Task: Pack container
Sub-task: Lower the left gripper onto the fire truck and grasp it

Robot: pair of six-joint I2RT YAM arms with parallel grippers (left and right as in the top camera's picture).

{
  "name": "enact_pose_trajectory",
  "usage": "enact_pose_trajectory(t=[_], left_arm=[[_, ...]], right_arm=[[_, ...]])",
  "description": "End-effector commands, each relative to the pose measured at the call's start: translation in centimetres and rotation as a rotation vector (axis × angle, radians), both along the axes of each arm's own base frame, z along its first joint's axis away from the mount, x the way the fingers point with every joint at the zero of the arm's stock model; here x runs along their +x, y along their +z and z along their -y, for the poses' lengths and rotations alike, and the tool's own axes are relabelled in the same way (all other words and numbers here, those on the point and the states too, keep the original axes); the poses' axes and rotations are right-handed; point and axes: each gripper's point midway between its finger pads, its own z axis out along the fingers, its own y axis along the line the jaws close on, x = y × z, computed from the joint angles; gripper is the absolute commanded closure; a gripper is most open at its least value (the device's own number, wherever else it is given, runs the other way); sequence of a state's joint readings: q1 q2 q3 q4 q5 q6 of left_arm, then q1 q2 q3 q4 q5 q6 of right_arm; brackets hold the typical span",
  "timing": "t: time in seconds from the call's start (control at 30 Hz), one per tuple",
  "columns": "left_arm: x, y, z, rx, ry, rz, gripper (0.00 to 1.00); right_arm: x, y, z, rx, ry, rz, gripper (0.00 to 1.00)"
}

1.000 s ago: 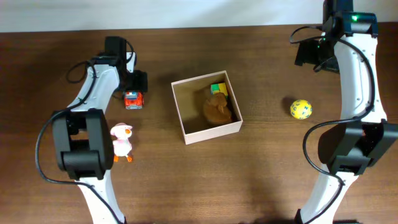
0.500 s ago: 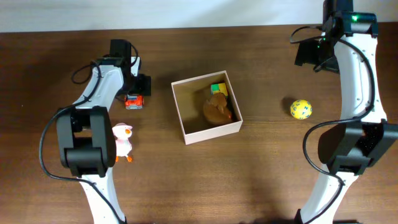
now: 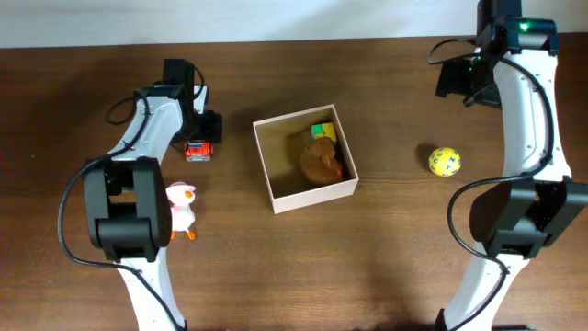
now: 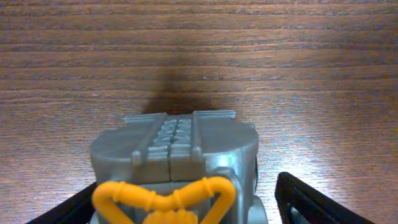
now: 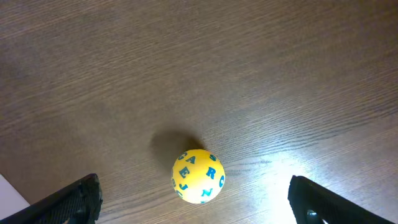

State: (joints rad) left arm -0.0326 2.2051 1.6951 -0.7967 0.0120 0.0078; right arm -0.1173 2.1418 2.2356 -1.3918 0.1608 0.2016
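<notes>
Altogether one container [image 3: 272, 175] sits at the middle of the table [image 3: 367, 267], turned slightly askew, and two things show inside it: a brown toy [image 3: 322, 161] and a yellow-and-green block [image 3: 322, 131] in its 1 o'clock corner. Three things lie loose outside: a truck [image 3: 198, 149] at 9 o'clock of the container, a duck [image 3: 179, 209] at 8 o'clock, and a yellow lettered ball [image 3: 444, 161] at 3 o'clock, all well apart from its walls. The left gripper [image 4: 185, 190] is spread, one finger on each side of the truck, with bare wood showing between the truck and the right-hand finger. The right gripper [image 5: 193, 180] hangs spread wide above the ball, near the table's 12 o'clock edge. Bare wood lies at 6 o'clock of the container, between the two arm bases.
</notes>
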Motion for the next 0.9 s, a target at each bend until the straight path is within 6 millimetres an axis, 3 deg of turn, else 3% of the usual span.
enact_pose_trajectory(t=[0.0,0.3,0.63,0.87], left_arm=[[-0.1,-1.2,0.2,-0.009,-0.008,-0.024,0.19],[-0.6,-2.7,0.2,-0.008,-0.007,-0.062,0.16],[-0.8,-2.8,0.2,-0.008,-0.007,-0.069,0.18],[-0.3,-2.4,0.1,-0.008,-0.006,-0.056,0.3]], right_arm=[[0.1,1.1,0.1,-0.019,0.002,0.025,0.01],[0.1,1.1,0.1,-0.019,0.002,0.025,0.01],[0.1,1.1,0.1,-0.019,0.002,0.025,0.01],[0.1,1.1,0.1,-0.019,0.002,0.025,0.01]])
